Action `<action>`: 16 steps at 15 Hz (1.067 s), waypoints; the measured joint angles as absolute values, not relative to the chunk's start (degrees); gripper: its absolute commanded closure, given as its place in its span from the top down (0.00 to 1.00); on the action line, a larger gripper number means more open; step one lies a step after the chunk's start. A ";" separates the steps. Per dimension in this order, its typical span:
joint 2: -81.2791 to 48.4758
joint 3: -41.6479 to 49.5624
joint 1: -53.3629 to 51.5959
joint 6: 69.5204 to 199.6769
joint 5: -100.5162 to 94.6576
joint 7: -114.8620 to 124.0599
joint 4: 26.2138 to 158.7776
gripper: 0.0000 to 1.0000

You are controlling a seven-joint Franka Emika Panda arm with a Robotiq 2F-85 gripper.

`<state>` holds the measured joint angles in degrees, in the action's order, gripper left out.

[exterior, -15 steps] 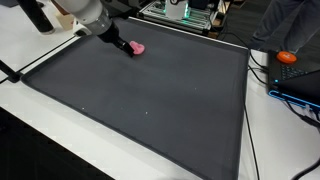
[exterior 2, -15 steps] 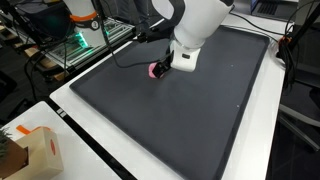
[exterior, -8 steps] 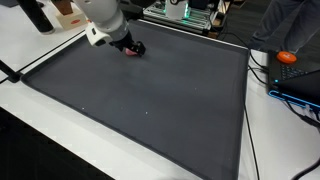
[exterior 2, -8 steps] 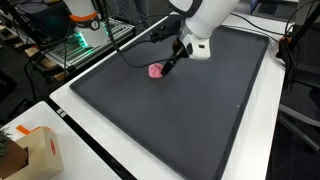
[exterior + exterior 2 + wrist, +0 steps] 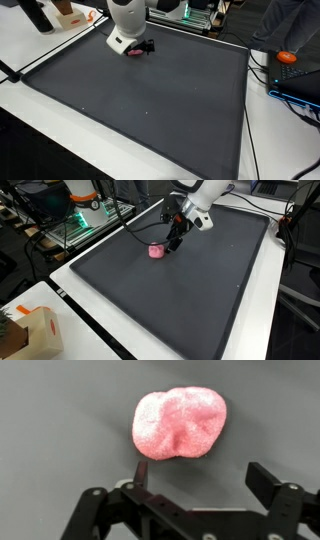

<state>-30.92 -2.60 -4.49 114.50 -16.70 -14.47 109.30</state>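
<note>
A small pink lumpy object [image 5: 181, 424] lies on the dark grey mat [image 5: 60, 420]. In the wrist view it sits just beyond my gripper [image 5: 200, 472], whose two black fingers stand wide apart and hold nothing. In an exterior view the pink object [image 5: 155, 251] lies on the mat just beside my gripper [image 5: 173, 243], which hangs a little above it. In an exterior view my gripper [image 5: 145, 47] and the white wrist hide most of the pink object.
The mat [image 5: 150, 110] covers most of a white table. A cardboard box [image 5: 25, 330] stands off the mat's corner. An orange object [image 5: 288, 58] and cables lie beside the mat. A metal rack with electronics [image 5: 85, 220] stands behind.
My gripper has stayed open and moved across and a little down towards the far side of the mat. The pink object stays on the mat.
</note>
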 measured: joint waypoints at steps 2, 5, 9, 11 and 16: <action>-29.70 -3.24 -4.87 115.97 -19.61 -17.15 111.61 1.00; -27.66 -4.25 -5.27 118.24 -22.53 -20.58 115.43 1.00; -24.99 -5.75 -5.29 119.78 -22.64 -23.59 119.54 1.00; -23.89 -6.24 -5.29 120.32 -22.64 -24.50 121.10 1.00; -22.21 -6.68 -5.41 122.53 -23.64 -25.00 123.47 1.00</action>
